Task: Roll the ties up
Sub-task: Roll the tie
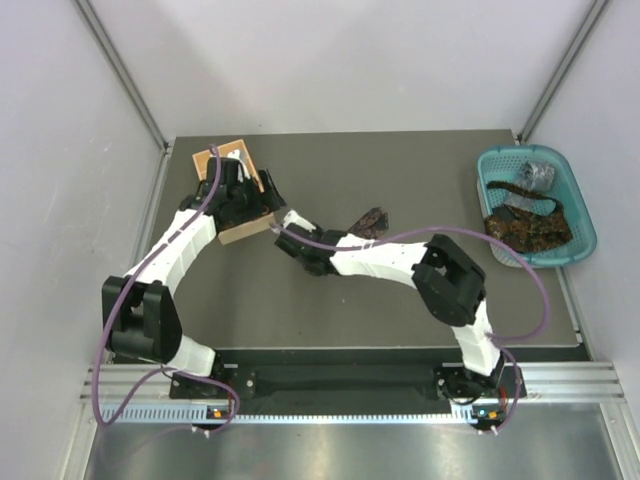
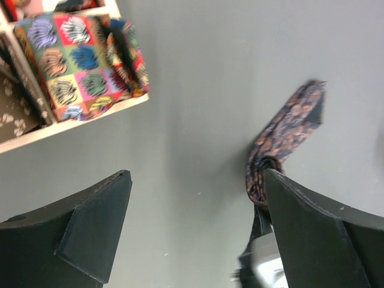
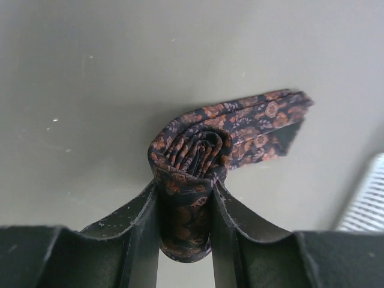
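The right gripper [image 3: 185, 201] pinched the coiled maroon-brown paisley fabric tie [image 3: 192, 150] over the grey table [image 3: 90, 90], its tail lying loose (not yet wound in). The left gripper [image 2: 195, 180] hung spread and empty nearby. It would best guide that tail inward, with the coil gripped firmly.

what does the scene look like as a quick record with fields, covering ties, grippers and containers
right gripper: shut on paisley tie, which is coiled with its pointed tail loose
left gripper: open, empty, over the table
wooden box: multicoloured tie in one compartment
basket: far right corner, dark ties heaped inside
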Robot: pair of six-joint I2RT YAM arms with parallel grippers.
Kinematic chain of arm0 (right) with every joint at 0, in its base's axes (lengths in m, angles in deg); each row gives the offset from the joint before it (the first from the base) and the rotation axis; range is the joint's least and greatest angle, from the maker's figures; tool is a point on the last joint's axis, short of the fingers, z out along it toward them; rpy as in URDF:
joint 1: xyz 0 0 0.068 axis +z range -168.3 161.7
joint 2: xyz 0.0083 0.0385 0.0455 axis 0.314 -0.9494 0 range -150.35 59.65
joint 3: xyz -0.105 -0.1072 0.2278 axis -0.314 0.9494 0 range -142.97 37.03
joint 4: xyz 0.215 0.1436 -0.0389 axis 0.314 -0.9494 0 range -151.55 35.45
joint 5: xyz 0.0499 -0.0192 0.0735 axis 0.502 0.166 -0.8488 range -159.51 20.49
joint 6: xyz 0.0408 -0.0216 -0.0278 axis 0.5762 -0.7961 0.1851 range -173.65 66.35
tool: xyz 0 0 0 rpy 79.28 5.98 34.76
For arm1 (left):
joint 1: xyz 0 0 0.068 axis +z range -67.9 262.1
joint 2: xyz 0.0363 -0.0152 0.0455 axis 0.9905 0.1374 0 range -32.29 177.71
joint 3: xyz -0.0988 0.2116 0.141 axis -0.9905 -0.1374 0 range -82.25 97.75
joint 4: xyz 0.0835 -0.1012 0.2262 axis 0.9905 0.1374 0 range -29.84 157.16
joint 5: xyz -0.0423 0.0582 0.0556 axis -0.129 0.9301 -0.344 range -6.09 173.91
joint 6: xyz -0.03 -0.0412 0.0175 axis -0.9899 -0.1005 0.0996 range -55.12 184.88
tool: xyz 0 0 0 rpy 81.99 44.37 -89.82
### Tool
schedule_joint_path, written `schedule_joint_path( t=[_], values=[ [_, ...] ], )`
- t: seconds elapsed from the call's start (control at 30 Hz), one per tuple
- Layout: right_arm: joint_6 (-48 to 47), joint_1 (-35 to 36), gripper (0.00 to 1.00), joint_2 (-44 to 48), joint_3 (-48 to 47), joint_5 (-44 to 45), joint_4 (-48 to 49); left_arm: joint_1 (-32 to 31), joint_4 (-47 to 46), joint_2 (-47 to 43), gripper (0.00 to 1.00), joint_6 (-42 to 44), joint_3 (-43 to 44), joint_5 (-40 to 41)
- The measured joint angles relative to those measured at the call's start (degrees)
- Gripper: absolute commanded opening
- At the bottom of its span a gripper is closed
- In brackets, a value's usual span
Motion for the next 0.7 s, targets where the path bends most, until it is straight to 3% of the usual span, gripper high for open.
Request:
schedule_joint_path(
  t=[0.37, 0.7],
  values=[
    [5.11, -10.82, 0.19, 10.36, 11.02, -27.56, 7.3, 0.07, -2.54, -2.62, 0.96, -0.09, -1.75, -1.6],
    [7.63, -21.99, 0.18, 11.63, 12.44, -55.91, 10.58, -3.67, -4.52, -3.91, 0.96, 1.6, -8.7, -2.34]
  ],
)
